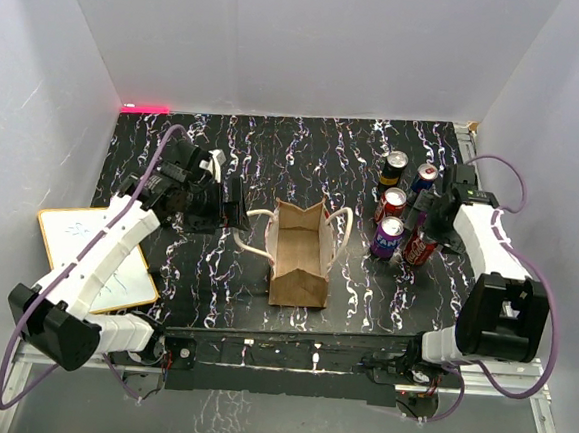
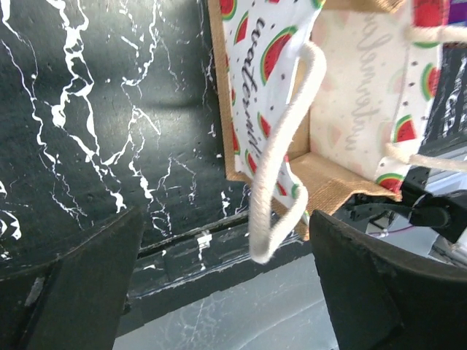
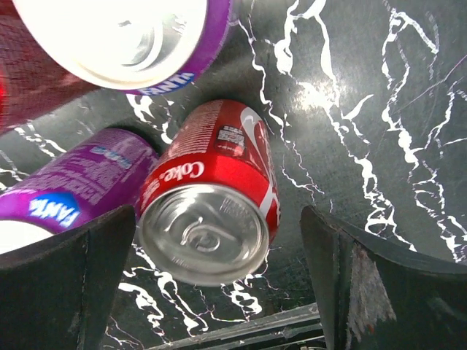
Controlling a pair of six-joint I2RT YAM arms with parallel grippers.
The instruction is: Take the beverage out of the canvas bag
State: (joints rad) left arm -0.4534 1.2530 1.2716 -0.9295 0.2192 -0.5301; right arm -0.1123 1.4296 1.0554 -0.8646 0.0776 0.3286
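1. Starting closest to the arm bases: a white board [image 1: 96,256] lies flat on the black marbled table [image 1: 305,148], at roughly 8 o'clock from the canvas bag [image 1: 298,262] and well apart from it.
2. The canvas bag stands upright mid-table with its mouth facing up. Its cream handles flop out toward 9 and 3 o'clock. The left wrist view shows a watermelon print on the outside.
3. The left gripper [image 2: 225,215] sits at the bag's 10 o'clock, fingers spread wide and pinching nothing. The left handle loop [image 2: 284,146] hangs in the gap between them, and as far as I can see it touches neither finger.
4. The Coke can [image 3: 219,168] stands upright on the table outside the bag, at about 3 o'clock from it. The right gripper [image 3: 217,211] hangs right over it with its fingers spread either side. There's daylight on both sides, so no grip.
5. A purple Fanta can [image 1: 388,236] stands just beside the Coke, at its 9 o'clock.
6. Farther back, toward 12 o'clock, there's another red can [image 1: 391,202]. A red-and-blue can [image 1: 425,177] and a dark can [image 1: 395,168] are farthest out.
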